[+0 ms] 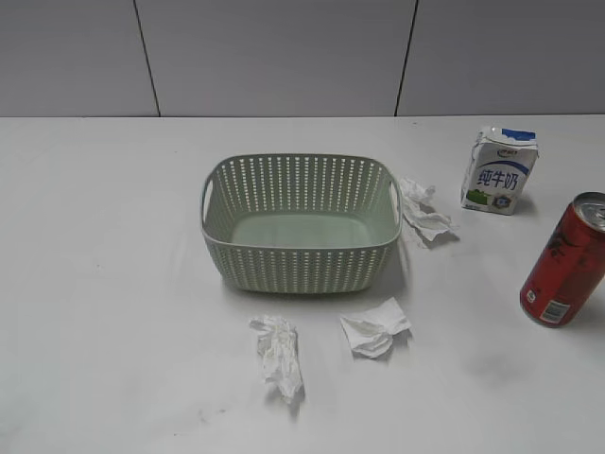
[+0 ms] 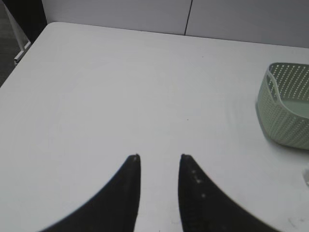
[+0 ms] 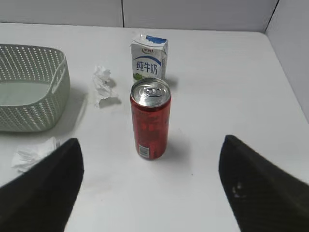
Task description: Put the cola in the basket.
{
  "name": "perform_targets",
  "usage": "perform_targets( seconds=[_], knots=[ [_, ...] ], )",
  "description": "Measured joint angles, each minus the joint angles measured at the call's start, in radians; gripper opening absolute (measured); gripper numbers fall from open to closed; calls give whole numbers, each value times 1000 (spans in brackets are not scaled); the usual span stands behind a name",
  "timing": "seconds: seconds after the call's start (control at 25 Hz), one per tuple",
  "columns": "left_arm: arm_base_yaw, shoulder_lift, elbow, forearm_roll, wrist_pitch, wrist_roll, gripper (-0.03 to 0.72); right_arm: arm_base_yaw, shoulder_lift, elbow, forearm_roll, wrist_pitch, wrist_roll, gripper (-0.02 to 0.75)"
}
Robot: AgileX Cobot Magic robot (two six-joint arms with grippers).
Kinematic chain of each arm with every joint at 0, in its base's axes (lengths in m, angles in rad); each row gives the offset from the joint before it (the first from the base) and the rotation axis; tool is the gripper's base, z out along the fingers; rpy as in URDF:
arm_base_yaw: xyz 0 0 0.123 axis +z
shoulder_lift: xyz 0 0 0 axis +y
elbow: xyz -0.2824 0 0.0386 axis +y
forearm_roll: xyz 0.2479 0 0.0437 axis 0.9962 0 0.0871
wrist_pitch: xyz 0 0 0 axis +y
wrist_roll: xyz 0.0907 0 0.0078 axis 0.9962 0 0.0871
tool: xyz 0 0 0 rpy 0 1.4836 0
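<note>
The cola [image 1: 564, 260], a tall slim red can with a silver top, stands upright at the right edge of the table; it also shows in the right wrist view [image 3: 150, 120]. The pale green basket [image 1: 301, 264] sits empty mid-table, seen too in the left wrist view [image 2: 284, 118] and the right wrist view [image 3: 30, 116]. My right gripper [image 3: 150, 145] is wide open, short of the can, which stands between and ahead of its fingers. My left gripper [image 2: 159, 157] is open and empty over bare table, left of the basket. Neither gripper shows in the exterior view.
A white-and-blue milk carton [image 1: 499, 169] stands behind the can, also in the right wrist view [image 3: 148, 59]. Crumpled tissues lie right of the basket [image 1: 423, 212] and in front of it [image 1: 375, 328], [image 1: 279, 353]. A grey wall bounds the far edge.
</note>
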Motion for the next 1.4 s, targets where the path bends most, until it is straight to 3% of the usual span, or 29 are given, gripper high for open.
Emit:
perform_targets(
  seconds=[0.84,1.24,1.4],
  knots=[
    [0,0,0,0,0,0,217,0,1131,-414,16,59,54,670],
    [0,0,0,0,0,0,217,0,1405,-457,11,-2,55,664],
    [0,0,0,0,0,0,217,0,1443,-458,11,-4,55,584]
  ],
)
